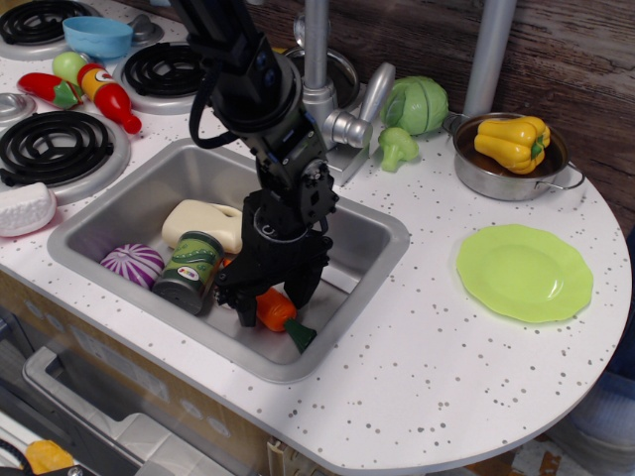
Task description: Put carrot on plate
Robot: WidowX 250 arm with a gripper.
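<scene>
The gripper (266, 302) was positioned low inside the sink (149, 188), with its 2 black fingers set on either side of the carrot (277, 311). The jaws were open around the carrot's orange body. The carrot lay on the sink floor at the near right, with its dark green stub pointing toward the near right corner; much of its thick end was hidden by the gripper.

4 other items were contained in the sink. A green-labelled can (190, 271) lay on its side just left of the gripper. A purple onion (132, 265) was located to the left of the can, touching or nearly touching it. A cream-coloured bottle (200, 222) was located behind the can. A pale blue item was partly visible beneath the arm, too hidden to be identified.

The plate (524, 272) was located on the counter (437, 367) well to the right of the sink, with nothing resting on it.

A steel pot (510, 171) was located at the far right, behind the plate, and 1 yellow pepper (512, 140) was held in it. A blue bowl (97, 36) was located at the far left, between 2 burners; its contents could not be determined.
</scene>
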